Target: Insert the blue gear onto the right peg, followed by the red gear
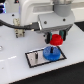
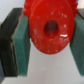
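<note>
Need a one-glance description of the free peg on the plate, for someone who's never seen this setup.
Find the grey rectangular plate with a black border on the white table. The flat bright blue plastic gear sits at its end toward the exterior view's right; the free thin dark upright peg stands toward the other end, bare, nothing on it.

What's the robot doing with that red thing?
The robot's gripper is holding the red gear between its two pads, up in the air. The blue gear already lies on the grey plate, towards the exterior view's right, just under the red one. It looks like the red gear may go down on top of it next.
</note>
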